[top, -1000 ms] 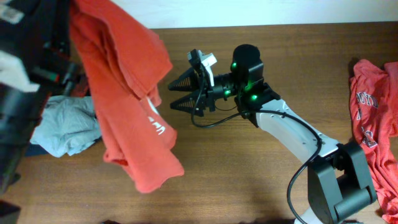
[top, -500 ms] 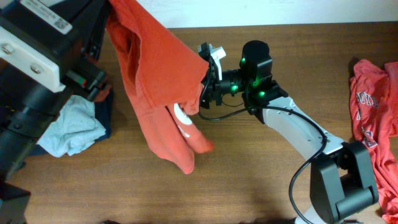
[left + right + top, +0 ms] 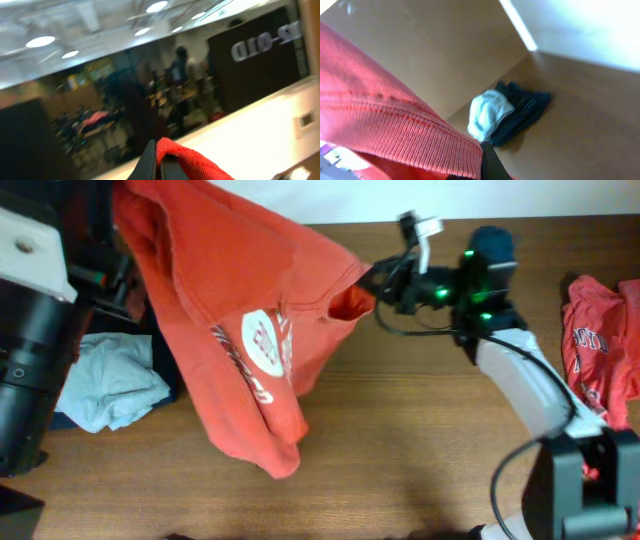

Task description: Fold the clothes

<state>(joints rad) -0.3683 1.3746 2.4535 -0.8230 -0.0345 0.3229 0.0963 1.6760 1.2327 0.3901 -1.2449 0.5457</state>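
overhead: right gripper (image 3: pixel 368 280) clamped on T-shirt (image 3: pixel 240 290) over table (image 3: pixel 400 440), second shirt (image 3: pixel 600 350) at table's right edge | left wrist only: left gripper (image 3: pixel 157 162) pinching T-shirt

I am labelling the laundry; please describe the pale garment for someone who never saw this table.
Go to the left end of the wooden table, beside the big hanging red shirt. A crumpled pale grey garment lies there against a navy garment. It is the only pale piece.

Two orange-red T-shirts counted: the hanging T-shirt (image 3: pixel 230 330), the crumpled T-shirt (image 3: pixel 600 350). One pale grey garment (image 3: pixel 110 385), one navy garment (image 3: pixel 527 112). Two arms: left arm (image 3: pixel 35 360), right arm (image 3: pixel 520 375). One tabletop (image 3: pixel 400 440).
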